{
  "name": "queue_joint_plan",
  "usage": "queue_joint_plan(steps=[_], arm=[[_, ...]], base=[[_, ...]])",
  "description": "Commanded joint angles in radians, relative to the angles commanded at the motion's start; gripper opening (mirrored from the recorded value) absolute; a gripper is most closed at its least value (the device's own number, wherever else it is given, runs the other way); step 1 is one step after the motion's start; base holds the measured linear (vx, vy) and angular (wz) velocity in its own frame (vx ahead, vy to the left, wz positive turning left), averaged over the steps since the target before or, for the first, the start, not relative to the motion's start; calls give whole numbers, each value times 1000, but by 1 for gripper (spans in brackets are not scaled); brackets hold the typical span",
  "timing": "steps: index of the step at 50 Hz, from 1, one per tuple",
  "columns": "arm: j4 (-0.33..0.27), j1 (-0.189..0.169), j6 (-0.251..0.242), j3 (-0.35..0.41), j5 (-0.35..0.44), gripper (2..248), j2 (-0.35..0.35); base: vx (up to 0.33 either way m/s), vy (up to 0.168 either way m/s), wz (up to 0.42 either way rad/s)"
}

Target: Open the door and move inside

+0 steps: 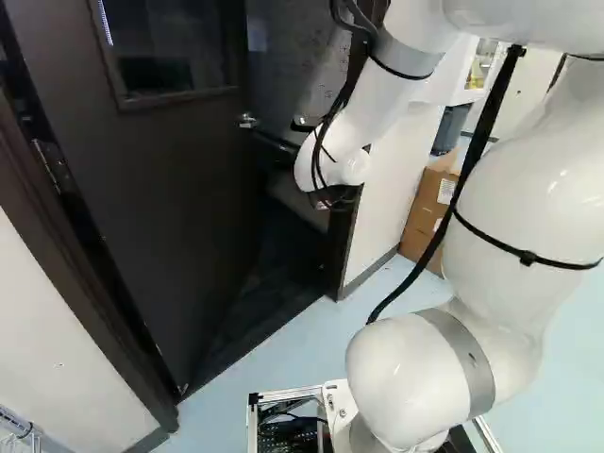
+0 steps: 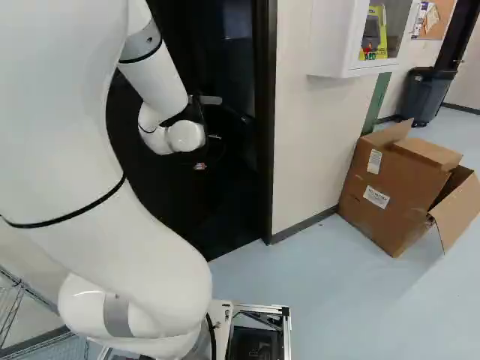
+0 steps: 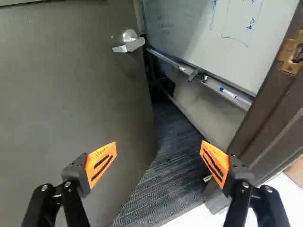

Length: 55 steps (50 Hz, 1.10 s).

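The gripper is mostly hidden behind the wrist in the base views; a small orange part of the gripper (image 2: pixel 199 166) shows in the right base view. In the wrist view the gripper (image 3: pixel 158 163) stands wide open with nothing between its fingers. The dark door (image 1: pixel 142 189) stands ajar, swung inward, at the left of the left base view. Its silver lever handle (image 3: pixel 130 41) is ahead of the gripper, apart from the fingers. The door frame (image 3: pixel 270 101), with its brass strike plate (image 3: pixel 291 52), rises beside the gripper on the side away from the door.
Beyond the doorway are a whiteboard (image 3: pixel 213 33) with a marker tray (image 3: pixel 222 87) and dark carpet (image 3: pixel 165 175). Right of the doorway stand a wall (image 2: pixel 307 135), a white wall cabinet (image 2: pixel 337 37), an open cardboard box (image 2: pixel 390 187) and a dark bin (image 2: pixel 425 96).
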Motion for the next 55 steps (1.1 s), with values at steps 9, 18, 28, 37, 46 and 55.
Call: queue_joint_plan(steps=[9,18,28,37,46,55], arm=[[-16,-22,0,44,-18,247,44],[-32,-44,0,86,-21,247,87],[-38,-51,0,100,-21,247,101],[-39,-52,0,101,-18,247,103],[-39,-52,0,101,13,247,103],[-39,-51,0,112,53,247,114]], base=[[0,0,0],[0,0,0],[0,0,0],[0,0,0],[0,0,0],[0,0,0]])
